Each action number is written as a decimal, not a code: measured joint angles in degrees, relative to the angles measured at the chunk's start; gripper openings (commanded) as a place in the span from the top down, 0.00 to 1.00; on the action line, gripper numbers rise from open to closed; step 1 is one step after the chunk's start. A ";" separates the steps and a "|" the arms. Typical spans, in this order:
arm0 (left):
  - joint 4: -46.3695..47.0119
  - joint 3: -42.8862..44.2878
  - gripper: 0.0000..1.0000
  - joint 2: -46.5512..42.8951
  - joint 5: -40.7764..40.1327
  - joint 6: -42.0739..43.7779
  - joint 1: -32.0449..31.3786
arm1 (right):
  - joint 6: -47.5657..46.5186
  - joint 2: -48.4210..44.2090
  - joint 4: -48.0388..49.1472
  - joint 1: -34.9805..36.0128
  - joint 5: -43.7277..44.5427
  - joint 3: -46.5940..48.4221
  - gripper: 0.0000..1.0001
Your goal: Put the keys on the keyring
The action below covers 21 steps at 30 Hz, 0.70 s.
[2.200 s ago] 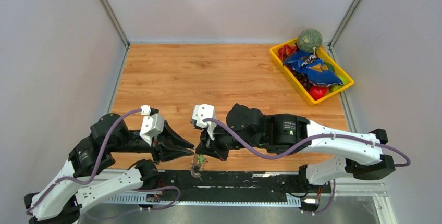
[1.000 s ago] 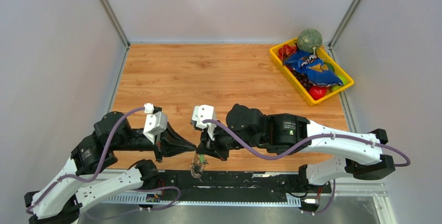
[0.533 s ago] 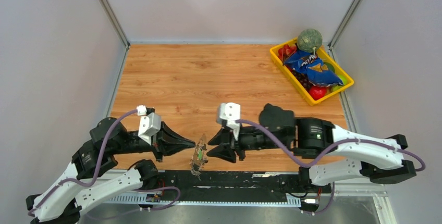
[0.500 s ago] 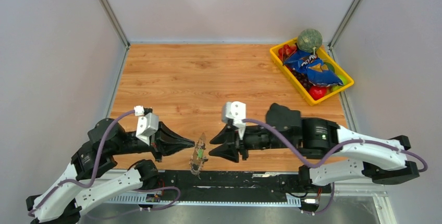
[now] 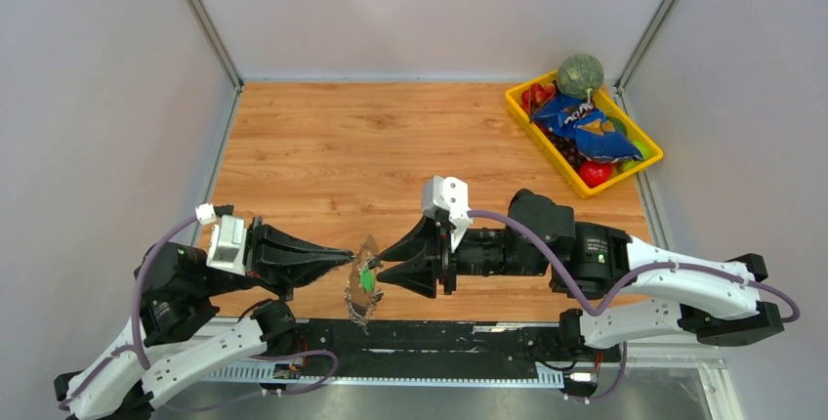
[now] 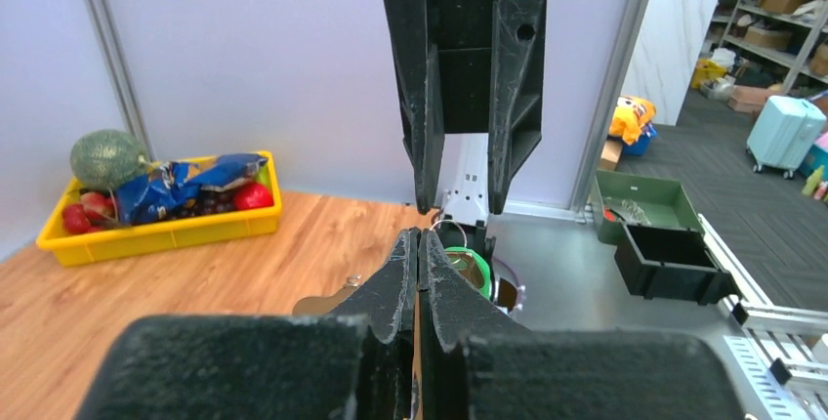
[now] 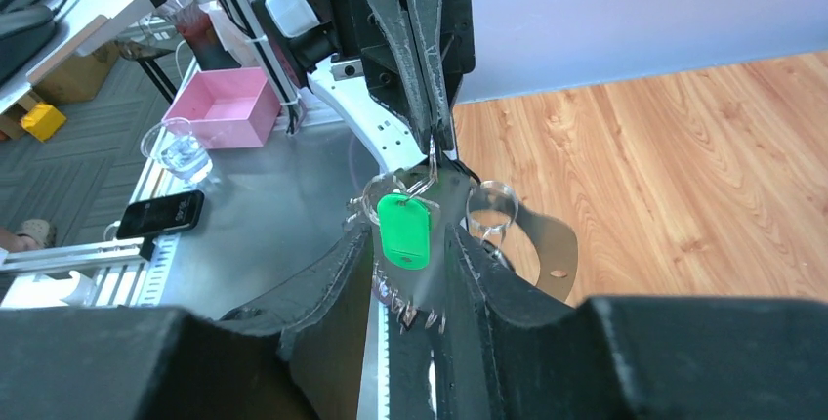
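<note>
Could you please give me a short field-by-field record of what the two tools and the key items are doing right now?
left tool: shut, pinching the top of the keyring, which hangs below it
right tool: open, one finger on each side of the green tag, gripping nothing
green tag: hanging from the keyring between the two tools
yellow tray: far right corner of the table, filled with produce and a blue bag
</note>
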 measured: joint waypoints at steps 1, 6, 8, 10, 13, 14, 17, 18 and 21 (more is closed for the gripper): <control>1.07 -0.37 1.00 -0.26 -0.31 -0.22 0.00 | 0.59 0.26 0.20 0.00 0.04 -0.09 0.64; 4.59 -0.68 1.00 -0.79 -1.18 -0.42 0.00 | 3.89 0.68 2.21 0.00 1.31 -0.04 0.66; 5.73 -0.68 1.00 -0.79 -1.46 -0.44 0.00 | 4.90 0.87 2.60 0.00 2.10 0.15 0.67; 6.64 -0.68 1.00 -0.79 -1.73 -0.44 0.00 | 5.95 1.31 2.89 0.00 2.73 0.52 0.68; 7.58 -0.79 1.00 -0.79 -1.97 -0.42 0.00 | 7.21 2.23 3.30 0.00 3.32 1.18 0.68; 7.74 -0.81 1.00 -0.79 -2.08 -0.39 0.00 | 7.56 2.60 3.37 0.00 3.50 1.49 0.68; 7.96 -0.90 1.00 -0.79 -2.40 -0.35 0.00 | 8.61 3.58 3.69 0.00 3.69 2.10 0.68; 7.96 -0.94 1.00 -0.81 -2.47 -0.33 0.00 | 8.83 3.82 3.76 0.00 3.76 2.23 0.68; 7.89 -1.05 1.00 -0.98 -2.89 -0.13 0.00 | 9.46 4.33 4.28 0.00 4.02 2.51 0.68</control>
